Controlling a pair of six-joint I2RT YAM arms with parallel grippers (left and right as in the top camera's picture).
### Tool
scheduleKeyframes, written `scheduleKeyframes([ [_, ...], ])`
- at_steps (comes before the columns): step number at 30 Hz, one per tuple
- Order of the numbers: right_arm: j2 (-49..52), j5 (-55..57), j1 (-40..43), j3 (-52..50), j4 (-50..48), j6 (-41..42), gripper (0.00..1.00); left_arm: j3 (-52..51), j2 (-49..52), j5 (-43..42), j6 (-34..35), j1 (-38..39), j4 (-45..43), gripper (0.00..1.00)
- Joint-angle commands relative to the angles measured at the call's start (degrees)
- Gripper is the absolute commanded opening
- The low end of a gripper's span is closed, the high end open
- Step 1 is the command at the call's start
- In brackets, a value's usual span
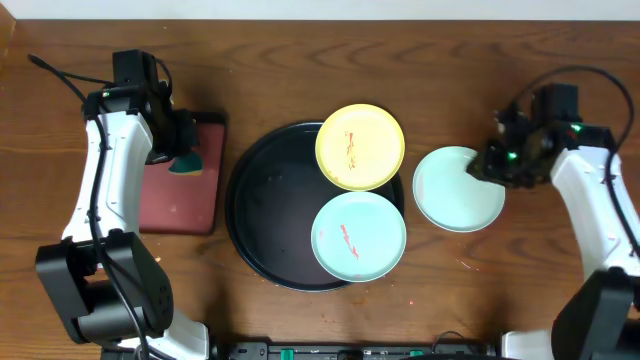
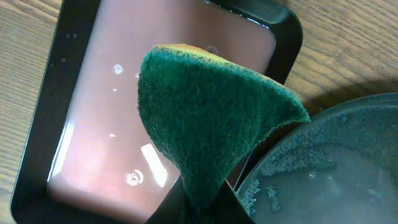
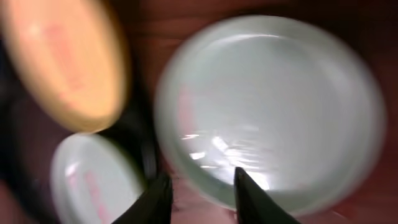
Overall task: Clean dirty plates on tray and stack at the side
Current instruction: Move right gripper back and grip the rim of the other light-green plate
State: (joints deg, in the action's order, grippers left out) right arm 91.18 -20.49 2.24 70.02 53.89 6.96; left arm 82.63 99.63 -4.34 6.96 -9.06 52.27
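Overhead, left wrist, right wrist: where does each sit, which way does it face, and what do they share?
Overhead: above the table, facing straight down on black tray, yellow plate, mint plate, side plate; both arms show.
Left wrist: on left arm, facing down at sponge in its shut jaws, over red tray.
Right wrist: on right arm, facing down, blurred, at side plate; its parted jaws show at bottom.
Shared: overhead and right wrist both see all three plates.

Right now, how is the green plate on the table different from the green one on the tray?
The table plate lies beside the black tray and has a faint red mark near its left edge. The tray plate sits on it, with a red smear in its middle. Both are round and mint green.
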Motion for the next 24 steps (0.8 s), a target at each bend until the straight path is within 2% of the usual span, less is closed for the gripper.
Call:
scheduleKeyframes([
  [1,0.22,-3.72,-6.71,0.15,1.40,-0.59,0.33,0.09,-0.42,-0.17,-1.11,-0.24,-0.09,0.07],
  [5,2.47,-2.36,-13.99,-0.81,2.32,0.28,0.33,0.09,-0.42,-0.15,-1.11,-0.24,-0.09,0.07],
  [8,4.87,1.77,-18.18,-1.33,2.47,2.40,0.33,0.09,-0.42,-0.15,-1.11,-0.24,-0.09,0.07],
  [13,10.64,2.32,-23.54,-1.46,2.95,2.40,0.31,0.09,-0.42,-0.15,-1.11,-0.24,-0.07,0.07],
  [24,14.45,6.36,-26.03,-1.46,3.78,3.69,0.27,0.09,-0.42,-0.15,-1.11,-0.24,-0.07,0.08],
])
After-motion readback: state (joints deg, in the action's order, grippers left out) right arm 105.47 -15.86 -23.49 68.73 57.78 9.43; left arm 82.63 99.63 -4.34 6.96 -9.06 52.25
